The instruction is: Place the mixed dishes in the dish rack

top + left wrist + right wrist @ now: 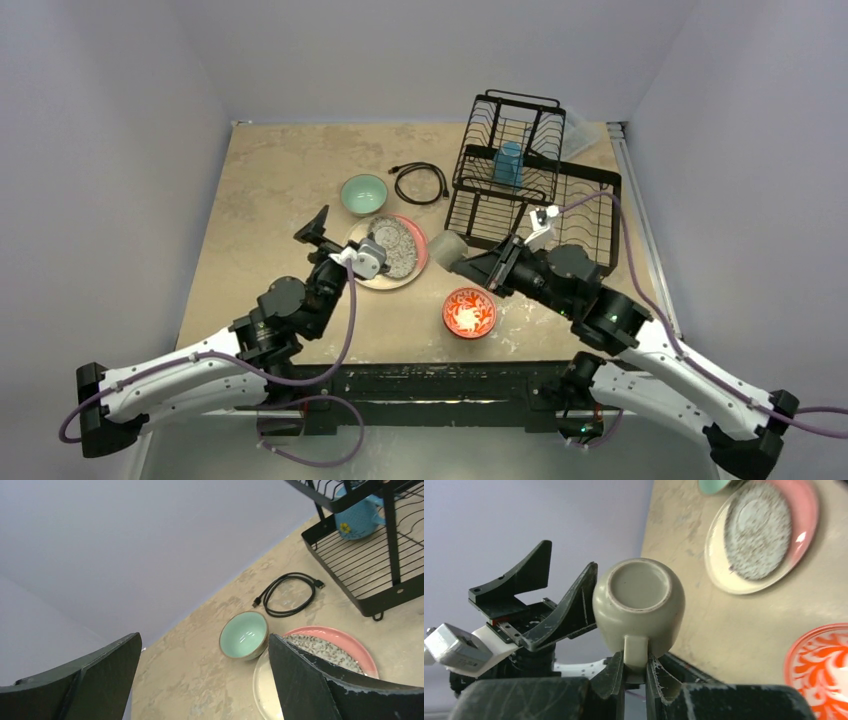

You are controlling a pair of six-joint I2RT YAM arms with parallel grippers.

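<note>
My right gripper (478,265) (635,665) is shut on the handle of the small grey mug (447,249) (639,600) and holds it above the table, its base toward the wrist camera. My left gripper (340,240) (204,637) is open and empty high above the table; the cream-and-pink plate (420,262) (350,640) carries the grey speckled oval dish (397,246) (760,530). The teal bowl (363,194) (244,636) sits behind the plate. A red-orange patterned bowl (469,312) (821,665) sits near the front. The blue cup (509,163) (357,520) stands in the black dish rack (590,215).
A black coiled cable (420,182) (290,592) lies between the teal bowl and the rack. The rack stands at the table's far right, near the right edge. Grey walls enclose the table on three sides.
</note>
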